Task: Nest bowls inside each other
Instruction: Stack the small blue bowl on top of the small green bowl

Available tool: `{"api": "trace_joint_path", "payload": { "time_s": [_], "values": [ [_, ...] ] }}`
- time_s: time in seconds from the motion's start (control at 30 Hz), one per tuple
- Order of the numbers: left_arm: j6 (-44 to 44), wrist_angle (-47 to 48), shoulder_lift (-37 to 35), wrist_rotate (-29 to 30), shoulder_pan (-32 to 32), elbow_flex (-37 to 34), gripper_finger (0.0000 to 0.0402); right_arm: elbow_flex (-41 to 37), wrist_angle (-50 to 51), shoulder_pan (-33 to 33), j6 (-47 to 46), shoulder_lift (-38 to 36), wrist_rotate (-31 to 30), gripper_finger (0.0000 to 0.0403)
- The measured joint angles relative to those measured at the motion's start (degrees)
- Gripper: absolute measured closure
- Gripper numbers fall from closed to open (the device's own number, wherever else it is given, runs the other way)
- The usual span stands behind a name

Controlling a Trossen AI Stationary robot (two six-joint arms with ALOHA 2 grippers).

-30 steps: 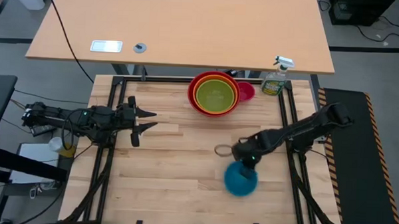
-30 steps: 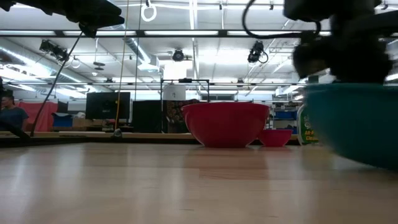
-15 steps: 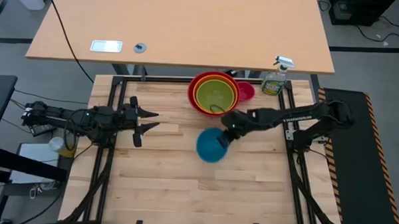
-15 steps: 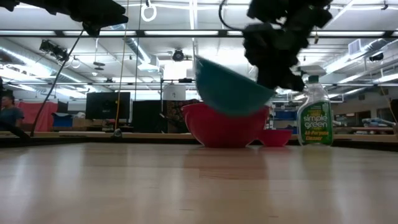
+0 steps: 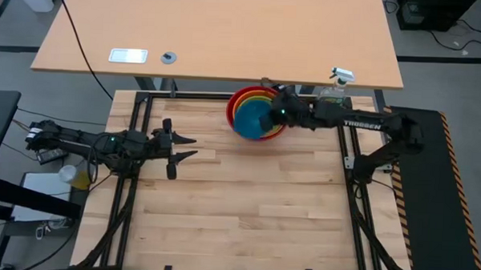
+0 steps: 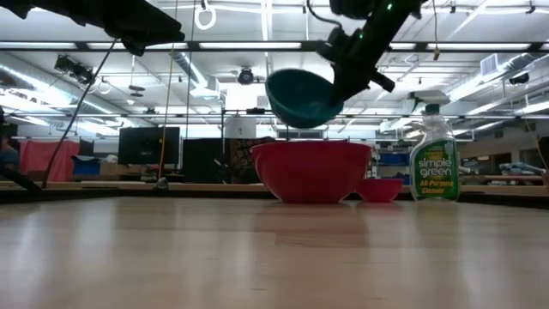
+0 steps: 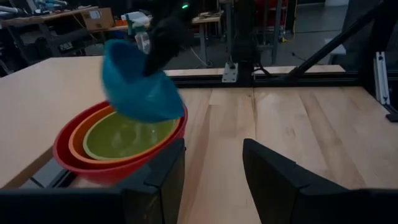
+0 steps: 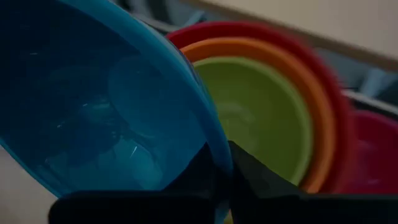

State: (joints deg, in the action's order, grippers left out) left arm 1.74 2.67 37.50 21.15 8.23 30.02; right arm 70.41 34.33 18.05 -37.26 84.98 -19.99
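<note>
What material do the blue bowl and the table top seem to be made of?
Blue bowl: probably glossy plastic, thin-walled, with bright highlights, held above the stack by the right gripper. Table top: pale wood with visible plank seams and grain, with a slight sheen.

a light wooden desk (image 5: 220, 38) is standing beyond the slatted work table (image 5: 230, 215), over grey floor (image 5: 451, 86). a black cable (image 5: 75, 41) is trailing across the desk's left corner. long ceiling lights (image 6: 232, 45) are glowing over a workshop hall, where dark monitors (image 6: 147, 144) are sitting at the back.
</note>
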Motion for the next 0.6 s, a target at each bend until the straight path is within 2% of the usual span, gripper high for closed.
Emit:
{"api": "trace_joint_path", "payload": {
  "time_s": [0.13, 0.43, 0.6],
  "values": [
    [0.7, 0.0, 0.0, 0.0, 0.0, 0.0, 0.0237, 0.0, -1.4, 4.0, 1.7, 2.6, -1.5, 0.0377],
    [1.4, -0.8, 0.0, 0.0, -0.1, 0.0, 0.0237, 0.0, -3.4, 8.5, 6.1, 12.8, 3.3, 0.0376],
    [2.5, -0.8, 0.0, 0.0, -0.1, 0.0, 0.0237, 0.0, -3.4, 9.0, 9.1, 14.5, 3.8, 0.0367]
  ]
}}
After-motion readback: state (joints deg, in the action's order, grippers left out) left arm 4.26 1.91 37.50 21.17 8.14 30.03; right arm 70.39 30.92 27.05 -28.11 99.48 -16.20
